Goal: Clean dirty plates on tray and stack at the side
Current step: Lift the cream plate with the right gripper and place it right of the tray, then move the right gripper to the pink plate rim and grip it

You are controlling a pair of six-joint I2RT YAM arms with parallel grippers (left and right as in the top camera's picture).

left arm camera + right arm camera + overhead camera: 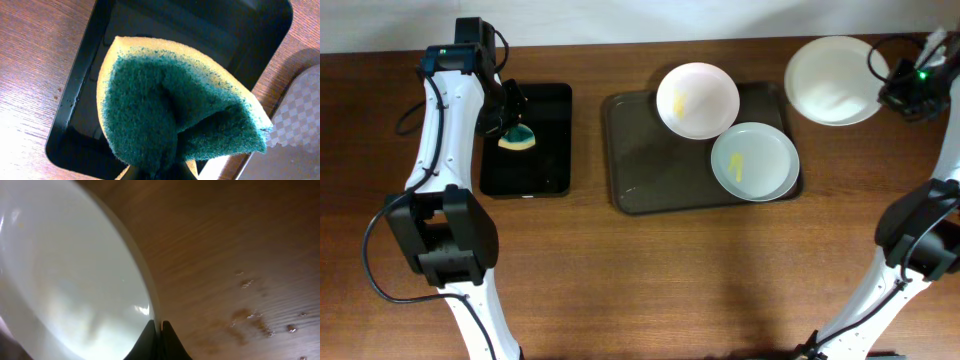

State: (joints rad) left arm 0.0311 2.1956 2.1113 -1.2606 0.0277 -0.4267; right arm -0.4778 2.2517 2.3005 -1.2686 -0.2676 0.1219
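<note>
The brown-grey tray point(640, 170) holds two plates: a white one point(698, 100) with a yellow smear on its left side, and a greenish-tinted one point(755, 161) with a yellow smear at its front right. A third white plate point(833, 80) sits off the tray at the back right; my right gripper point(892, 88) is shut on its rim point(157, 325), as the right wrist view shows. My left gripper point(510, 122) is shut on a green and yellow sponge point(175, 115) over the black tray point(530, 165).
The glossy black tray point(75, 120) lies left of the brown-grey tray. Small wet spots point(250, 315) mark the wooden table next to the held plate. Cables run by the right arm at the back right corner.
</note>
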